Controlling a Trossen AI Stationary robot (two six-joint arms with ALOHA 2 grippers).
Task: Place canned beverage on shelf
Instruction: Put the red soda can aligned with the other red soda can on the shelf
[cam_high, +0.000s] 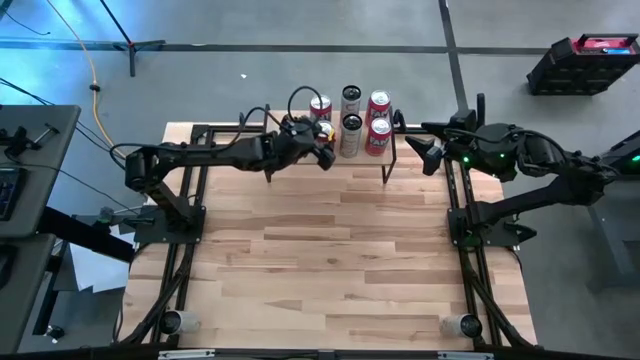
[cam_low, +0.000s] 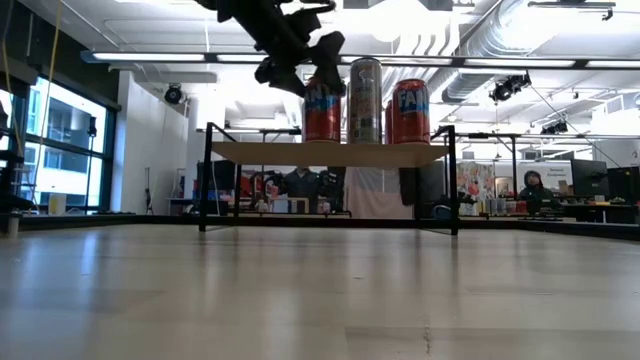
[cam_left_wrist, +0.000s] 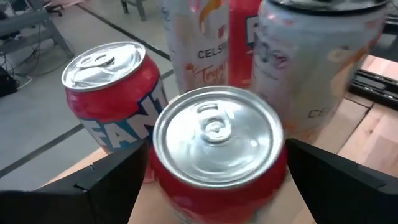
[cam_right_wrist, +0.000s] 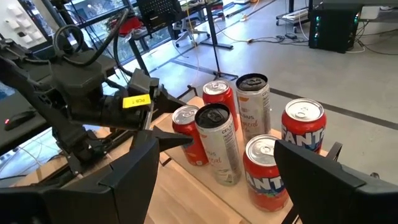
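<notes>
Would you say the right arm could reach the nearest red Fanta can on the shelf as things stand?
Probably yes: the right gripper waits open beside the shelf, and that Fanta can stands at the near edge, nothing between them.

We see six cans crowding the small light-wood shelf on thin black legs (cam_high: 391, 150) at the far edge, leaving little room between them. The near stretch of the pale plank bench (cam_high: 330, 260) lies open for passing.

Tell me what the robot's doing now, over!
Left end effector open around a red can on the shelf. Right end effector open, waiting beside the shelf. Five other cans crowd close.
</notes>
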